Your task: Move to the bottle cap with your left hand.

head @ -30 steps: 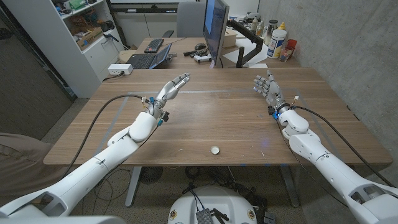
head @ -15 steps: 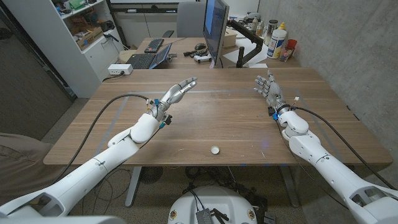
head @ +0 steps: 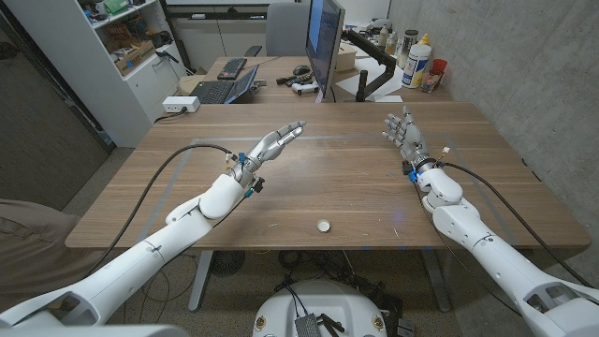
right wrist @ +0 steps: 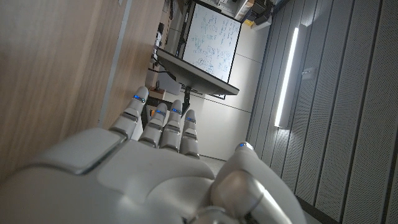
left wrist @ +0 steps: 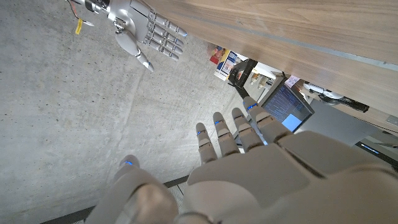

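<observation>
One small round white bottle cap [head: 323, 225] lies alone near the wooden table [head: 356, 192]'s front edge, bare wood all round it. Two hands noted: the left hand [head: 273, 143], fingers spread and holding nothing, hangs above mid-table, well apart from the cap; the right hand [head: 402, 130] stands fingers apart, empty, toward the far right.

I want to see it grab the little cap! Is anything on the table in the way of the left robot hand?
No, nothing visible blocks it. The left robot hand is open above the table, and only bare wood lies between it and the bottle cap near the front edge.
</observation>
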Available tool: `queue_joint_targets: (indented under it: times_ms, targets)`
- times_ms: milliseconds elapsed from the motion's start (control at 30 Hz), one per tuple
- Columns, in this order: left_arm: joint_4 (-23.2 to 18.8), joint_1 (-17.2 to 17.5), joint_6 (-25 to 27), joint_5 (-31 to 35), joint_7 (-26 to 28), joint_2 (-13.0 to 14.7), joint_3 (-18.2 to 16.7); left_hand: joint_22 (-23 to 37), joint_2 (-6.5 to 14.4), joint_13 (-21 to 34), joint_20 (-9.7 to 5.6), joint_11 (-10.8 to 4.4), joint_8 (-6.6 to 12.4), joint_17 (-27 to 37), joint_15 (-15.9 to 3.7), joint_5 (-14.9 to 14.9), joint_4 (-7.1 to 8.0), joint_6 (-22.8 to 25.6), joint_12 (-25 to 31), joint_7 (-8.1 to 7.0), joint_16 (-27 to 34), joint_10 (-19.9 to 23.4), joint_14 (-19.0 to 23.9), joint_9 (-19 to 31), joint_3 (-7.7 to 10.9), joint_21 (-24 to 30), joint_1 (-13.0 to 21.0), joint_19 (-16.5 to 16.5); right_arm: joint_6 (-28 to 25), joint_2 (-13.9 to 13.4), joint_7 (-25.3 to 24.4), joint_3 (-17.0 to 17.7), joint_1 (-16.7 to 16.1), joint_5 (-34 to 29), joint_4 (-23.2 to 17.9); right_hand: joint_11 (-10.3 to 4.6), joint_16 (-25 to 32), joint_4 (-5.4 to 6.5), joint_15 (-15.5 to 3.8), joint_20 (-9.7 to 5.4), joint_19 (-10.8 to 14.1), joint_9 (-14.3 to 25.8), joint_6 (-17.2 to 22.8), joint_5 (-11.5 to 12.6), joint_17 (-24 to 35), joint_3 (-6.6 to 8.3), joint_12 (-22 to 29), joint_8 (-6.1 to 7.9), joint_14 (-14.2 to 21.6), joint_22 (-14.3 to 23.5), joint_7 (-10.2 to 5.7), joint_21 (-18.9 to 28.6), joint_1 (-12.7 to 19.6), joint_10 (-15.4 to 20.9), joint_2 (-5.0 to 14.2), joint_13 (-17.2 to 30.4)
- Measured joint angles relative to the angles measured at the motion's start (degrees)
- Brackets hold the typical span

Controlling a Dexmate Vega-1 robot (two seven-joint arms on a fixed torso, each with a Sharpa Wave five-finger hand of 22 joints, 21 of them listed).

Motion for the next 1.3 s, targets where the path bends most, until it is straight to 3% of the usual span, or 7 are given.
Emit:
queue_joint_targets:
  times_ms: [700,833,1033,1300]
  targets:
    - [-3.8,0.7,1.3,4.1,-1.7,1.9,0.1,0.0,0.0,0.0,0.00,-0.19,0.00,0.0,-0.01,0.4,0.94,-0.4,0.0,0.01,0.0,-0.2,-0.4,0.0,-0.94,0.0,-0.5,0.0,1.1,0.7,-0.6,-0.1,1.2,-0.7,2.5,0.32,0.0,0.00,0.11,0.00,0.0,0.0,0.0,0.0,0.0,0.00,-0.3,0.28,-0.5,0.0,0.03,-0.4,0.0,-0.3,0.00,0.0]
    - [-4.8,0.9,1.7,4.7,-2.0,2.5,0.0,0.0,0.0,0.0,0.00,-0.19,0.00,0.0,-0.01,0.4,1.11,-0.5,0.0,0.10,0.0,-0.2,-0.4,0.0,-1.11,0.0,-0.5,0.0,1.3,0.8,-0.4,-0.1,1.4,-0.8,2.9,0.42,0.0,0.00,0.11,-0.02,0.0,0.0,1.1,0.0,0.0,0.00,-0.3,0.61,-0.5,0.0,1.79,-0.4,0.0,-0.4,0.00,0.0]
    - [-6.3,1.1,2.3,5.9,-3.0,3.4,0.0,0.0,0.0,0.0,0.01,-0.20,0.01,0.0,-0.06,0.6,1.34,-0.8,0.0,-0.20,0.0,-0.8,-0.9,0.0,-1.35,0.0,-0.5,0.0,1.6,0.6,0.3,0.0,1.7,-0.8,3.5,0.64,0.0,0.00,0.11,-0.22,-0.2,0.0,1.3,0.0,0.0,0.00,-0.6,0.72,-0.5,0.0,1.97,-0.8,0.0,-0.6,0.00,0.0]
    - [-7.9,1.1,3.4,7.1,-4.9,4.4,0.0,0.0,0.0,0.0,0.10,-0.49,-0.22,0.0,-0.29,0.8,1.51,-1.5,0.0,-0.31,-0.4,-1.1,-1.2,0.0,-1.84,0.0,-0.4,-0.5,2.1,-0.4,1.6,-0.3,2.3,-1.1,4.3,1.64,-0.4,0.00,1.46,0.10,-1.4,0.0,-1.9,0.0,0.0,0.00,-1.7,0.04,-4.1,0.0,1.84,-2.1,0.0,-4.1,0.00,0.0]
